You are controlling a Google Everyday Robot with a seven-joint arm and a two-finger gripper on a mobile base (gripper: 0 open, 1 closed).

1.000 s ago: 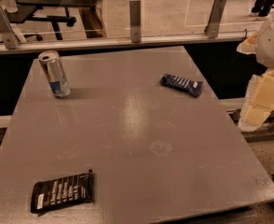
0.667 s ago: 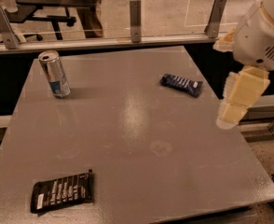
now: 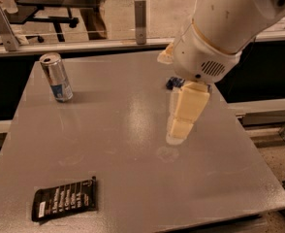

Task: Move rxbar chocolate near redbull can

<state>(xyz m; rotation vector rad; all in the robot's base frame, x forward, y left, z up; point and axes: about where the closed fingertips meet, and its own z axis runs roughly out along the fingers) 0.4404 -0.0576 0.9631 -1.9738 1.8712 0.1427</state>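
Your arm (image 3: 225, 28) has moved a lot. A moment ago it was out past the right edge of the counter (image 3: 123, 149). Now it reaches in over the counter, and it looks big in the view. The pincer (image 3: 175, 137) points down and hangs over the middle of the counter, a bit to the right. It is holding nothing. You cannot tell from here if the pincer is apart or together.

The rxbar chocolate (image 3: 65, 199) has not moved. It lies flat near the front left corner of the counter, with its white lines of print facing up. The pincer is well apart from it.

The redbull can (image 3: 56, 77) has not moved either. It stands upright near the back left corner, and you can see its top. The bar and the can are well apart, one at the front and one at the back.

The small blue wrapper (image 3: 173, 83) is at the back right of the counter. Before, you could see all of it. Now your arm covers most of it, and only its left end peeks out beside the arm.

A pale smudge sits on the counter just under the pincer.
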